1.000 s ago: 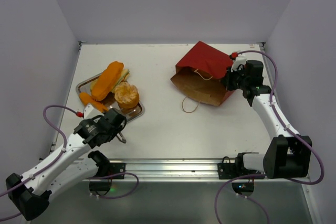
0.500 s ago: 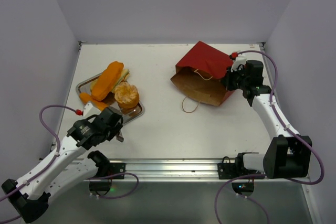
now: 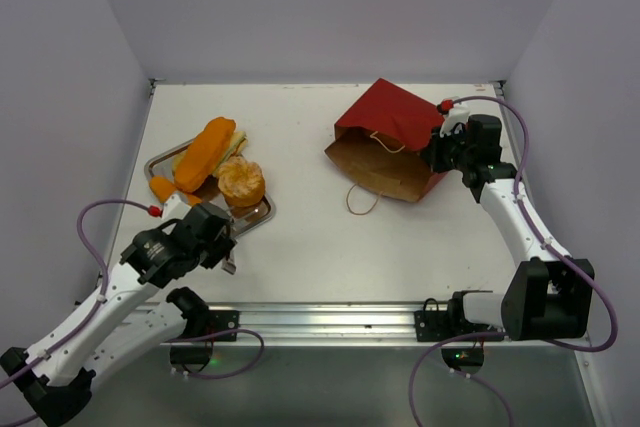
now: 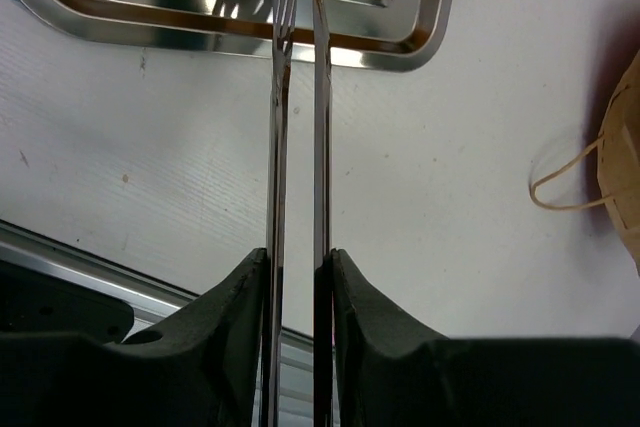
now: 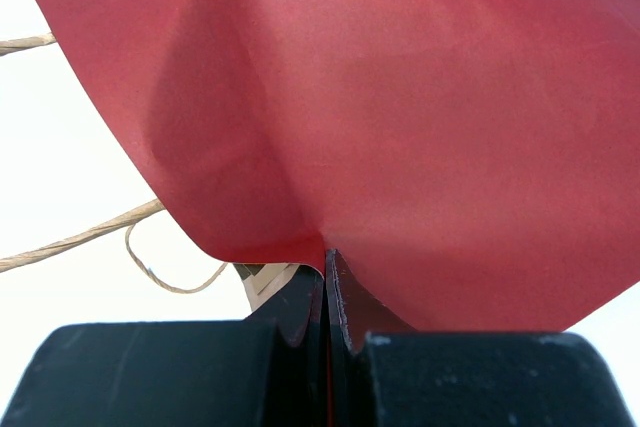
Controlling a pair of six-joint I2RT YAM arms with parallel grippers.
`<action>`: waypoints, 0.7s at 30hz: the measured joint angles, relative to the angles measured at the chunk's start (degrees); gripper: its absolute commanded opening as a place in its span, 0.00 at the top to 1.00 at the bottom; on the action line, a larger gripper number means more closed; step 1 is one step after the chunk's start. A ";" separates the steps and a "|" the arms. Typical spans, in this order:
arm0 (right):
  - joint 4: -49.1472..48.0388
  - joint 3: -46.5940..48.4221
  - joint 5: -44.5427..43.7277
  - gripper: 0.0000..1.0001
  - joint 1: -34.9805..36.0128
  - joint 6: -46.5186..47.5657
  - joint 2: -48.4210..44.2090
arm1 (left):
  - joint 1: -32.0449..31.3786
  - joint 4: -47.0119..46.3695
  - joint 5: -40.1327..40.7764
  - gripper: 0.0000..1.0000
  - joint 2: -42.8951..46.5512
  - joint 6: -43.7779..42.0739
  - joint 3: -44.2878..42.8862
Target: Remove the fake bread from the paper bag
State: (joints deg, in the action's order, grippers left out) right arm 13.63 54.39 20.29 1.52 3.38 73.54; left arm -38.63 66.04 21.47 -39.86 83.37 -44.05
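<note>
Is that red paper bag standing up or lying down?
Lying on its side: the paper bag shows its brown inside through the open mouth, one cord handle trailing on the table.

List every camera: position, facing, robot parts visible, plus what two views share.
Top external: above and behind the bases, looking down on the table; both arms show.
Left wrist: behind the left gripper, looking along the tongs in its fingers toward the tray.
Right wrist: behind the right gripper, facing the paper bag pinched in its fingers.
Shared: top and left wrist both show tray and tongs.
</note>
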 measured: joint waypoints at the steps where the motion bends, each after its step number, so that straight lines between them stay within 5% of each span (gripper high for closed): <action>1: 0.00 0.00 0.00 1.00 0.00 0.00 0.00 | 0.00 -0.11 -0.59 0.69 0.15 -0.46 -0.15; 14: 0.00 0.00 0.02 1.00 0.02 0.02 0.00 | 0.00 -6.51 -13.40 0.92 1.25 -11.21 -1.11; 21: 0.02 0.00 0.90 1.00 0.00 1.07 0.00 | -1.11 -24.79 -29.77 0.99 1.09 -20.04 5.27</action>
State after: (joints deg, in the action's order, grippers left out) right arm 13.65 54.39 21.19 1.52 4.45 73.54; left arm -39.75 41.25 -8.29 -38.76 63.33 -38.79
